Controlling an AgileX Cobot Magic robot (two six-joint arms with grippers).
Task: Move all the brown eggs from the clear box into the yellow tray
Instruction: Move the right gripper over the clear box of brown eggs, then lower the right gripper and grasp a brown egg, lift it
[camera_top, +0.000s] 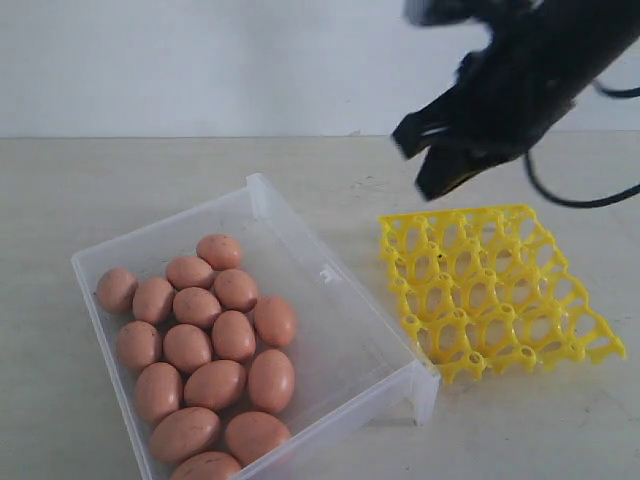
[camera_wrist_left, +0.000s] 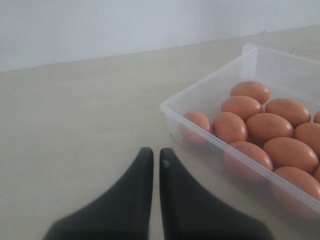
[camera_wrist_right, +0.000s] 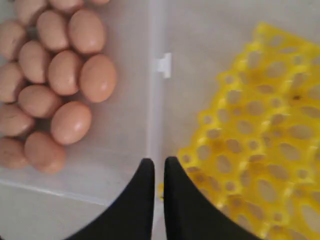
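Eggs clustered in clear box; yellow tray cups empty; left jaws closed, right jaws closed

Right arm is seen as black, with a black cable trailed off it; left fingers and right fingers matte black, tapered.

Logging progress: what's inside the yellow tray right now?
Nothing: every cup of the yellow tray is empty, none hidden in the exterior view. The brown eggs lie in the clear box.
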